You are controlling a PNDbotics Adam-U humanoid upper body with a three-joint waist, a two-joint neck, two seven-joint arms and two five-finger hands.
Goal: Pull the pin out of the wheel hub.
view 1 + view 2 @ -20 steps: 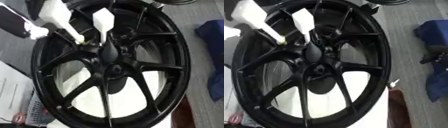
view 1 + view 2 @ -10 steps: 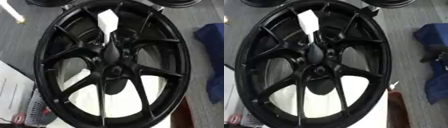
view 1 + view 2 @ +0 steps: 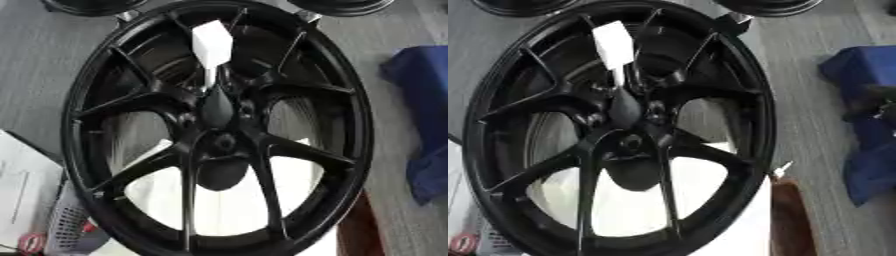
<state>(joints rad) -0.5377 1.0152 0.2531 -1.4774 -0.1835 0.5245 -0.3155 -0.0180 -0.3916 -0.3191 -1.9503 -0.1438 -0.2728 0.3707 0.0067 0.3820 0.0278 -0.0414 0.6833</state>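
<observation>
A large black multi-spoke wheel (image 3: 219, 145) lies flat and fills both views. One white pin (image 3: 212, 44) stands in it just above the hub centre (image 3: 217, 107). The pin has a blocky white head and a thin stem that runs down into a hole beside the hub; in the right eye view the pin (image 3: 613, 44) shows the same way. Nothing touches the pin. My right hand shows in part at the right edge of the right eye view.
The wheel rests on a white surface (image 3: 227, 210). A blue cloth (image 3: 424, 115) lies on the grey floor at the right. Two more black wheels (image 3: 92, 5) sit at the top edge. Papers and a mesh basket (image 3: 66, 225) are at lower left, a brown edge (image 3: 789, 220) at lower right.
A second white pin-like piece, held by a white shape at the wheel's upper left, moved away up and left and is gone. The remaining pin stays in place. The camera shifted slightly.
</observation>
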